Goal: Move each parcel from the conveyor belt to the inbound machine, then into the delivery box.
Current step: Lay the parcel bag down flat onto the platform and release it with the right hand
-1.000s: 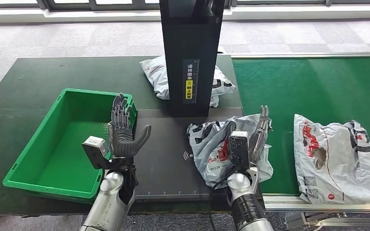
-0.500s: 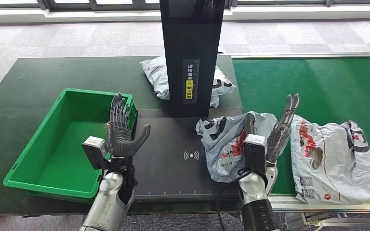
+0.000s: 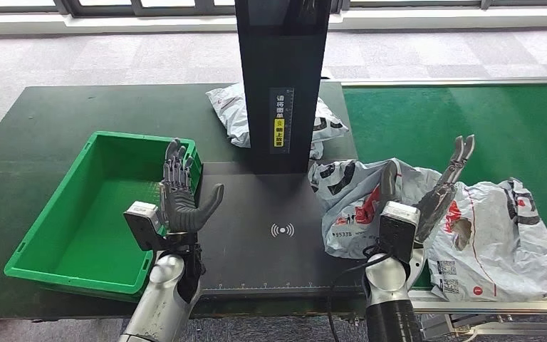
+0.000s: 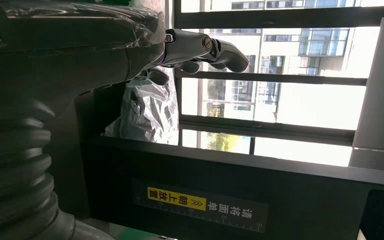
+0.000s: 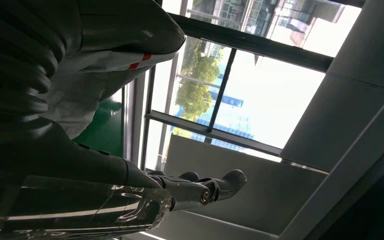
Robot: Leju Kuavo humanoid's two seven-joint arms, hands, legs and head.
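Four parcels are showing: one on the scanner platform, two on the belt, one behind the column. Both hands, left and right, are hanging released, fingers spread, grasping nothing.

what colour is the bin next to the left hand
Bright green, a plastic bin on the dark table; it shows best in the head view, beside the left hand.

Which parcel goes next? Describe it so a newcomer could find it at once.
Start at the tall black scanner column and its flat black scanning plate. On the plate's right edge, beside the green conveyor belt, lies a crumpled grey plastic parcel. Unlike the parcels beside and behind it, the right hand hangs over it.
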